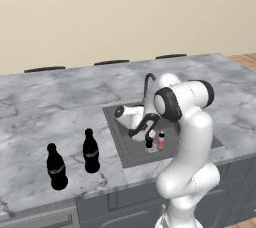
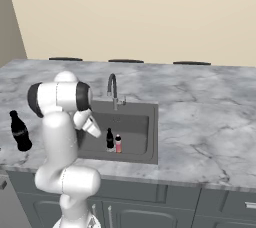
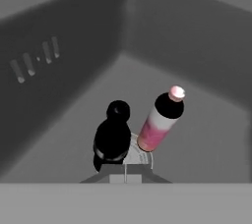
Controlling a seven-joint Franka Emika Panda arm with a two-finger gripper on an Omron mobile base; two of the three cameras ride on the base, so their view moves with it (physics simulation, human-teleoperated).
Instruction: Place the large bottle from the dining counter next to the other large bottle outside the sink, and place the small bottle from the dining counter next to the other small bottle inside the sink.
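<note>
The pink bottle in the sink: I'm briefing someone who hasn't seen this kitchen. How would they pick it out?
Find the dark grey sink set into the marble counter, below the curved faucet. Two small bottles stand close together on its floor near the front wall. The pink bottle has a pale cap and a pink-and-white body, while the small black bottle beside it is all dark.

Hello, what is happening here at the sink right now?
The white robot arm reaches down into the sink, where a small black bottle and a small pink bottle stand close together. Its gripper is shut just above the black one; a grip cannot be confirmed. On the counter left of the sink stand two large black bottles side by side.
</note>
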